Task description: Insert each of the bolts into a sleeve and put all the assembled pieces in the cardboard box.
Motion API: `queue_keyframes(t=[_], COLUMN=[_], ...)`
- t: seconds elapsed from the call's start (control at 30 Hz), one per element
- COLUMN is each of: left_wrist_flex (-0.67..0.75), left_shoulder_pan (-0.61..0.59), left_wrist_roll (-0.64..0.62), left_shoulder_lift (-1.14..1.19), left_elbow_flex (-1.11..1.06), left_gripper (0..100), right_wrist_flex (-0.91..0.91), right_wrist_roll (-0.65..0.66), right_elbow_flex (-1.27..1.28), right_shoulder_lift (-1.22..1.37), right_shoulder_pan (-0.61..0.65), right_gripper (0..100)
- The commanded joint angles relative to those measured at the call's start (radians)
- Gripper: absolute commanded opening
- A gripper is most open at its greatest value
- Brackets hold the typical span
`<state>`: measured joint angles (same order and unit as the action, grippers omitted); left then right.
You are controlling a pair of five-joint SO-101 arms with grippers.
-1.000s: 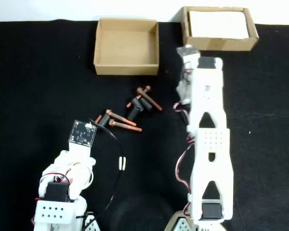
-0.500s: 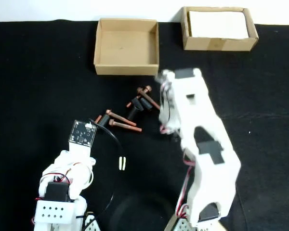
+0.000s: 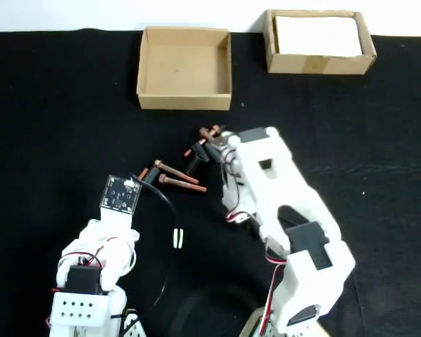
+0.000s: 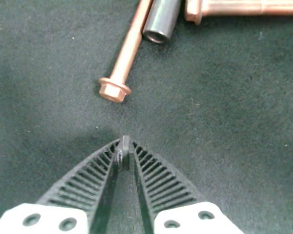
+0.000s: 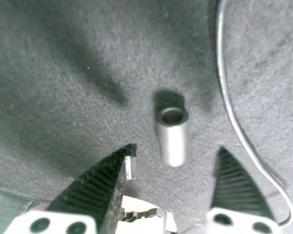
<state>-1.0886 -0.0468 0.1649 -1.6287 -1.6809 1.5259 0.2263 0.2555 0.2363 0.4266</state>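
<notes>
Your black felt-covered table (image 3: 56, 105), with loose parts and two boxes on it.
You see copper bolts (image 3: 177, 171) and dark sleeves (image 3: 194, 164) scattered near its middle; the open cardboard box (image 3: 184, 102) sits at the far edge, a second box (image 3: 319, 64) beside it, apart.

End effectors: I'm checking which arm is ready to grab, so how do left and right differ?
The left end effector is shut, tips touching; the right end effector is open wide. The left faces a copper bolt head-on, lying on the mat; the right has a grey sleeve showing between its fingers, ungripped. Both have black ribbed fingers and hold nothing.
</notes>
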Motion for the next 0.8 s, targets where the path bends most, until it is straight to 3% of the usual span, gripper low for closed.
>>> queue_keyframes(t=[0.0, 0.47, 0.77], left_wrist_flex=[-0.003, -0.003, -0.003], left_shoulder_pan=[0.008, 0.008, 0.008], left_wrist_roll=[0.005, 0.005, 0.005], left_shoulder_lift=[-0.007, -0.007, -0.007], left_elbow_flex=[-0.022, -0.022, -0.022], left_gripper=[1, 1, 1], right_wrist_flex=[-0.013, -0.122, -0.278], right_wrist_roll=[0.011, 0.199, 0.222], right_elbow_flex=[0.002, 0.151, 0.216], right_shoulder_lift=[-0.051, -0.05, -0.048], right_shoulder_pan=[0.002, -0.001, -0.004], right_gripper=[27.9, 27.3, 14.1])
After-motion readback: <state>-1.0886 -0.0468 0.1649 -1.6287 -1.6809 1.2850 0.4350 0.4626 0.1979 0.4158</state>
